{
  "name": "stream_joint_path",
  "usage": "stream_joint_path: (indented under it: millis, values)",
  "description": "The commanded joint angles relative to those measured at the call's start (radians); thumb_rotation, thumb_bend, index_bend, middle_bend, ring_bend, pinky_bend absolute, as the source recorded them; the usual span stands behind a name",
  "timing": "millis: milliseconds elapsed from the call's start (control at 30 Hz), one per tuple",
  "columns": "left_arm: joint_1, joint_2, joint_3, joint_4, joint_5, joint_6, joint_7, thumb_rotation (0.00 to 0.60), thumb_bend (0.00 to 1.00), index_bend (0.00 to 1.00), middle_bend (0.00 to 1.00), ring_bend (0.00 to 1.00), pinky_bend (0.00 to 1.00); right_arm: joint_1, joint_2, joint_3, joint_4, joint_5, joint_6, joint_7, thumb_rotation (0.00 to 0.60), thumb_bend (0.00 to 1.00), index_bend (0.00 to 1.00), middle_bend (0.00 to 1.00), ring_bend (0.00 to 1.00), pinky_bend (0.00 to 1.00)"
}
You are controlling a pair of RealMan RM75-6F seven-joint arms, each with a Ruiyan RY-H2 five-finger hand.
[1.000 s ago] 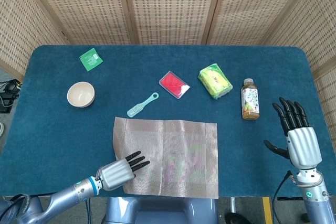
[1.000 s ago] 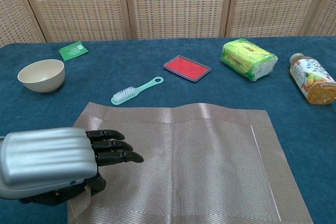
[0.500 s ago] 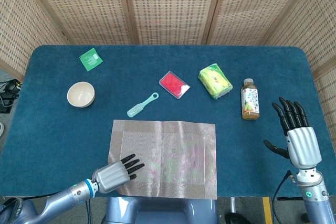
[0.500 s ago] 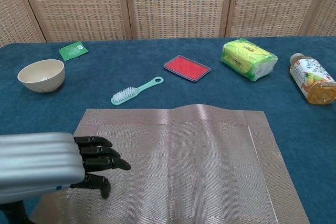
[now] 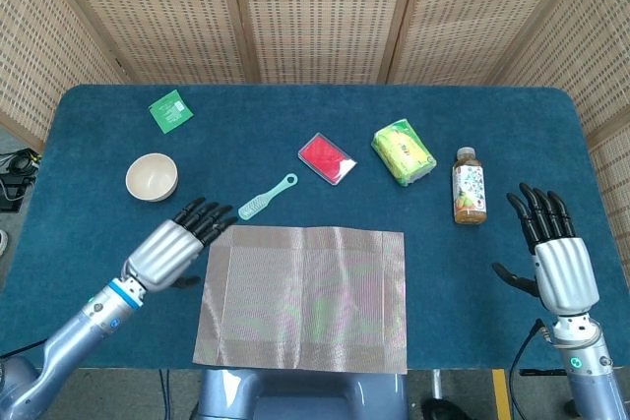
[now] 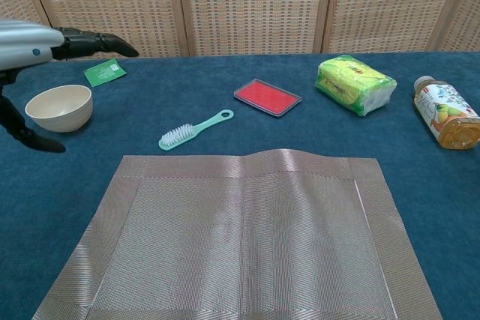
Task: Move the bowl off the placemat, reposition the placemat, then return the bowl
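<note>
One risk: the open, empty left hand (image 5: 175, 248) reaching toward 11 o'clock could knock the bowl (image 5: 152, 177) over, or snag the mat (image 5: 305, 297).

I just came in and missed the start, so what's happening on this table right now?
A two-armed robot is partway through rearranging a placemat. The mat lies flat at the table's near edge with nothing on it, and the cream bowl sits off it, to the far left. The left hand is open and raised beside the mat's left edge, holding nothing, on the bowl's side. The right hand is open at the right, near the drink bottle. The bowl has not yet been returned.
</note>
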Motion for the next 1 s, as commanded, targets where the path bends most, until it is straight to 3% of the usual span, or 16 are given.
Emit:
stream_joint_path:
  millis: [33, 167, 267, 433, 700, 800, 1000]
  values:
    - [0.008, -0.036, -0.071, 0.16, -0.108, -0.044, -0.107, 0.6, 0.0, 0.0, 0.0, 0.0, 0.0, 0.001, -0.002, 0.0, 0.001, 0.001, -0.002, -0.002, 0.6, 0.0, 0.0, 0.0, 0.0, 0.0]
    - [0.007, -0.089, -0.094, 0.289, -0.156, -0.074, -0.151, 0.6, 0.0, 0.0, 0.0, 0.0, 0.0, 0.003, -0.004, -0.001, 0.002, 0.003, -0.008, -0.006, 0.6, 0.0, 0.0, 0.0, 0.0, 0.0]
    - [-0.021, -0.199, -0.122, 0.528, -0.245, -0.195, -0.237, 0.6, 0.0, 0.03, 0.0, 0.0, 0.0, 0.006, -0.01, -0.002, 0.005, 0.004, -0.016, -0.015, 0.6, 0.0, 0.0, 0.0, 0.0, 0.0]
    - [-0.036, -0.336, -0.121, 0.785, -0.216, -0.278, -0.366, 0.6, 0.0, 0.15, 0.0, 0.0, 0.0, 0.008, -0.015, 0.0, 0.009, 0.014, -0.024, -0.024, 0.6, 0.0, 0.0, 0.0, 0.0, 0.0]
    - [-0.068, -0.461, -0.13, 1.008, -0.203, -0.379, -0.435, 0.6, 0.0, 0.3, 0.0, 0.0, 0.0, 0.012, -0.019, 0.005, 0.017, 0.028, -0.034, -0.026, 0.6, 0.0, 0.0, 0.0, 0.0, 0.0]
    - [-0.077, -0.501, -0.129, 1.071, -0.195, -0.401, -0.436, 0.6, 0.09, 0.39, 0.0, 0.0, 0.0, 0.014, -0.02, 0.007, 0.019, 0.035, -0.039, -0.025, 0.6, 0.0, 0.0, 0.0, 0.0, 0.0]
    - [-0.083, -0.556, -0.134, 1.164, -0.198, -0.433, -0.402, 0.6, 0.44, 0.54, 0.0, 0.0, 0.0, 0.015, -0.02, 0.011, 0.025, 0.043, -0.043, -0.021, 0.6, 0.0, 0.0, 0.0, 0.0, 0.0]
